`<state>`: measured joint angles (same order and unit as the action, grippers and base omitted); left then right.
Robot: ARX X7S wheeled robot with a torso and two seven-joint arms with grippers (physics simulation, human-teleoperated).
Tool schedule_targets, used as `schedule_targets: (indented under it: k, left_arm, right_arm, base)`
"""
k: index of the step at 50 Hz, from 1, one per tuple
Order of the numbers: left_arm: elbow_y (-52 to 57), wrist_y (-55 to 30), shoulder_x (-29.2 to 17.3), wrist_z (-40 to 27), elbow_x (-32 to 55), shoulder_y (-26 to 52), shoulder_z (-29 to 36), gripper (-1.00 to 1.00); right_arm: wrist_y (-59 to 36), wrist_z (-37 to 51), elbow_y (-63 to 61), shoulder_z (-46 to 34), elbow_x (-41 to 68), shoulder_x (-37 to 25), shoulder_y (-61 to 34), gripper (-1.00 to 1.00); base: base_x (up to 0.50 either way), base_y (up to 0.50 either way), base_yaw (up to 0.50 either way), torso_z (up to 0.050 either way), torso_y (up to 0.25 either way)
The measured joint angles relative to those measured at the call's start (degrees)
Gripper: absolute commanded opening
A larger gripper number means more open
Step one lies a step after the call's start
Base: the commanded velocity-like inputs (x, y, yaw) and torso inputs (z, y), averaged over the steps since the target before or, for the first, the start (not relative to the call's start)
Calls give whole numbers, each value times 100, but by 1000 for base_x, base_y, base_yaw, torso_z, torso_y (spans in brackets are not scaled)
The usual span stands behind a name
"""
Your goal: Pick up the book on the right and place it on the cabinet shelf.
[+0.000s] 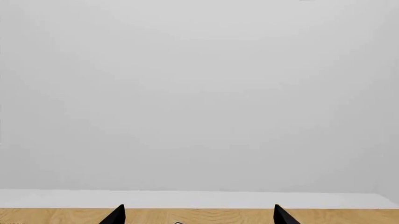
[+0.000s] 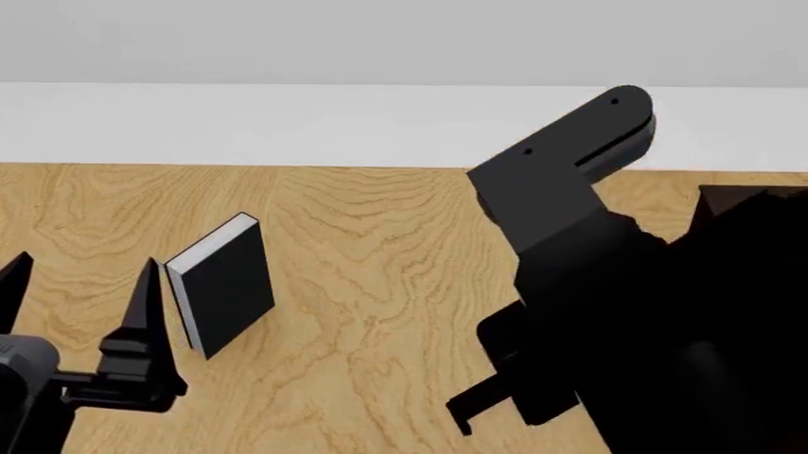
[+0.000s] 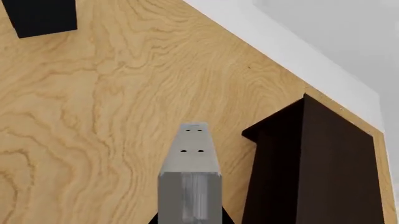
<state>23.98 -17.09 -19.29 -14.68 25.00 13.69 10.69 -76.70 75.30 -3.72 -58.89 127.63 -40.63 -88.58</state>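
The right claw, light grey with small dark screw holes, is empty in the right wrist view, held up above the wooden table (image 3: 93,116) with its tip pointing away from the camera. The dark base of that claw shows beneath the light grey finger, which is in plain view. Just beside that claw stands the cabinet shelf (image 3: 324,168), a tall, very dark brown box near the table's far edge. In the head view the right arm (image 2: 569,189) is a large black shape filling the right side. A black-covered book (image 2: 225,284) with white pages stands on the table near the left claw (image 2: 82,303), which is released, its fingers spread and holding nothing.

Judging by this, the pick-up is still to be done and the carry to the cabinet is yet to start. The next move probably calls for bringing the right claw over to the standing book and gripping it before carrying it to the cabinet
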Motion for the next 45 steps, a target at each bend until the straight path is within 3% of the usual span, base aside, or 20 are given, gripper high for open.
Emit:
schedule_targets:
  k: [24,45]
  left_arm:
    - [-72,2,-61,-38,234,65,-201,100]
    - [-188,6,-136,-93,539,169,-540,100]
  right_arm:
    - [230,-2778,1761,-442,-3432,1397,-291,-100]
    - [1159,-3186,2819,-1457,-5347,2502,-26,-100]
  base:
    - [0,0,0,1,1]
    - [0,0,0,0,1]
